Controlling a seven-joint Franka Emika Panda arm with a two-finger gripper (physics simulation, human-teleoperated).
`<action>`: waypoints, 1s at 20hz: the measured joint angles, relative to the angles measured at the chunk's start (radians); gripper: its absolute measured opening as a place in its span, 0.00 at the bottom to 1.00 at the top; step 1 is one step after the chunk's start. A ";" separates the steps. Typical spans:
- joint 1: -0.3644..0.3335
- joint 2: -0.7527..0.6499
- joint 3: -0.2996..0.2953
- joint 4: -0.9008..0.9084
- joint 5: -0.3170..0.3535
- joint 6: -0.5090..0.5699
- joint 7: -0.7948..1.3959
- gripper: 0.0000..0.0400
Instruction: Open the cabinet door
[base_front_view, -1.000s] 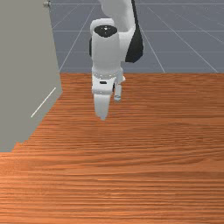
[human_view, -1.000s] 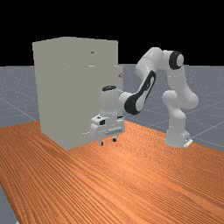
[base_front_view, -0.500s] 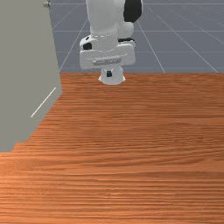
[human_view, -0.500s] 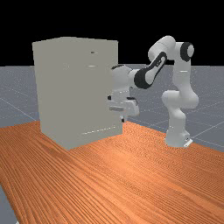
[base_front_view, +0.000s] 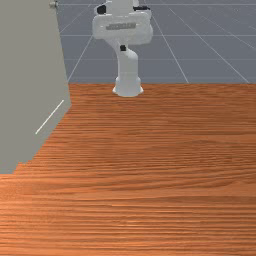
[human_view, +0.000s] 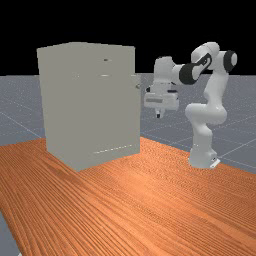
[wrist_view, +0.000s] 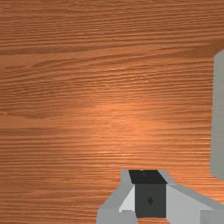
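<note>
Hand (human_view: 158, 116) clenched on nothing. Door (human_view: 138, 112) looks shut AFAICT; its knob (human_view: 138, 86) lies to the far view's left of my fingertips & prob. higher, so I'd go up & across, w/ fingers parted before contact.

Wooden table (base_front_view: 165, 175), grey floor (base_front_view: 215, 50)
From here I see pale lines (base_front_view: 170, 47) crossing the floor beyond the table, and a black backdrop (human_view: 150, 25) high behind it.
</note>
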 joint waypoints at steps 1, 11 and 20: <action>-0.006 -0.064 0.005 -0.035 -0.007 -0.008 0.006 0.00; -0.195 -0.596 -0.050 -0.198 -0.144 -0.113 -0.017 0.00; -0.423 -0.779 -0.222 -0.203 -0.301 0.014 -0.021 0.00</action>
